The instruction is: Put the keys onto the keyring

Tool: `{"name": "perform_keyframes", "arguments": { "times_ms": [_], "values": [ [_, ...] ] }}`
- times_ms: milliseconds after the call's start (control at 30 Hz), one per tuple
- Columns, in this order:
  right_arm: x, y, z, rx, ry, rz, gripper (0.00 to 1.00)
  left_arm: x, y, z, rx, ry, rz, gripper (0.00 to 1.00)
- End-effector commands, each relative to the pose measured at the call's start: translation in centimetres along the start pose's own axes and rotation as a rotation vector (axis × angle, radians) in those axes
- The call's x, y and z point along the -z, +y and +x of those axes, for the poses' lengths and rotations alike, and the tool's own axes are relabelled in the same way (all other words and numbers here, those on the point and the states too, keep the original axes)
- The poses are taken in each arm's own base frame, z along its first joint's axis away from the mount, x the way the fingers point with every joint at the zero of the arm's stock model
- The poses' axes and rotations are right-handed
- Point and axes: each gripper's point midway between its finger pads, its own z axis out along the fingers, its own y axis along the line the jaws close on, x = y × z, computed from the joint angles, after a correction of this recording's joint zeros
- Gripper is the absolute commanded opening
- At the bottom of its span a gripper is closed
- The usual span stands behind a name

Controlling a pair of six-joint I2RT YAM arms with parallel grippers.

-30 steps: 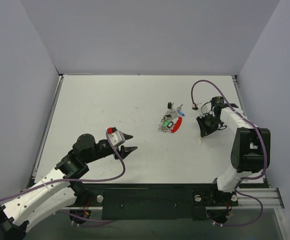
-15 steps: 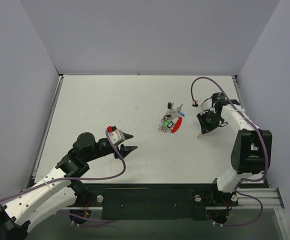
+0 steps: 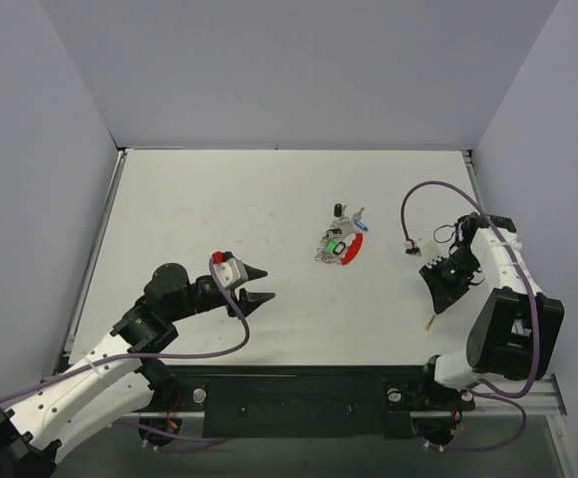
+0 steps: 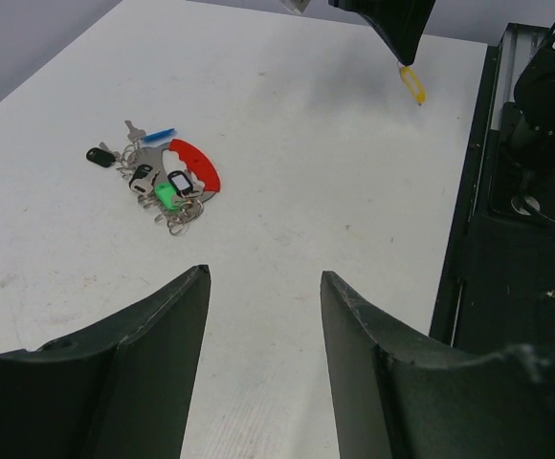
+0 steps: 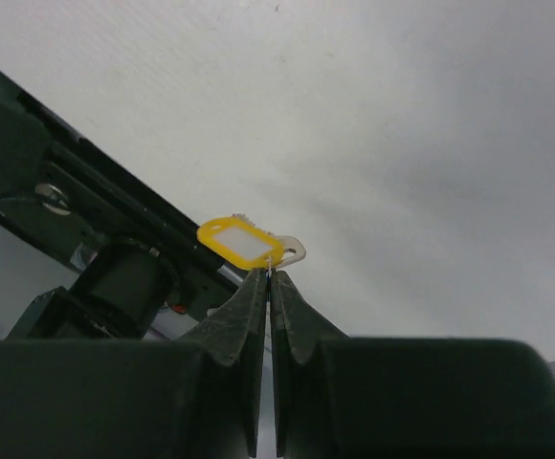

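The keyring [image 3: 350, 251], part red and part silvery, lies at mid-table with keys [image 3: 333, 243] bunched against it: a green cap, a blue one [image 3: 360, 225] and a black one [image 3: 339, 209]. The left wrist view shows that same keyring [image 4: 199, 164] and cluster [image 4: 158, 182] ahead and to the left. My right gripper [image 5: 269, 271] is shut on a key with a yellow tag [image 5: 241, 242], held in the air near the table's near-right edge [image 3: 430, 322]. My left gripper [image 3: 266, 285] hovers open and empty left of the keyring, its fingers [image 4: 177, 316] about half apart.
The black base rail [image 3: 299, 393] runs along the near edge, close under the right gripper. A purple cable [image 3: 424, 194] loops above the right arm. Grey walls close the table on three sides.
The right arm has swung from just right of the keyring toward the near right edge, carrying the yellow-tagged key. The left arm has barely moved.
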Motion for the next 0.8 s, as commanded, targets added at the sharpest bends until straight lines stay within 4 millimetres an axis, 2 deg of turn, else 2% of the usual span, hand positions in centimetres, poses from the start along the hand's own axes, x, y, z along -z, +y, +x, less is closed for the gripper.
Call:
{"name": "perform_keyframes", "arguments": {
  "times_ms": [0,100,233,367,500,767],
  "values": [
    [0.9,2.0,3.1,0.033,0.166,-0.107,0.00,0.1,-0.3,-2.2,-0.019,-0.074,0.021,0.59],
    [0.5,1.4,2.6,0.029,0.231,-0.124,0.00,0.1,-0.4,-2.2,-0.020,-0.072,0.024,0.59],
    [-0.5,-0.1,0.0,0.041,0.276,-0.072,0.00,0.3,-0.2,-2.2,-0.020,-0.073,0.014,0.59],
    [-1.4,-1.8,-3.5,0.034,0.258,-0.015,0.00,0.4,-0.2,-2.3,-0.030,-0.080,0.008,0.59],
    [-2.8,-2.5,-6.3,0.034,0.262,0.012,0.00,0.4,-0.2,-2.3,-0.031,-0.080,0.007,0.59],
    [-5.2,-3.5,-9.7,0.023,0.265,0.032,0.00,0.4,0.0,-2.2,-0.033,-0.078,0.000,0.59]
  ]
}}
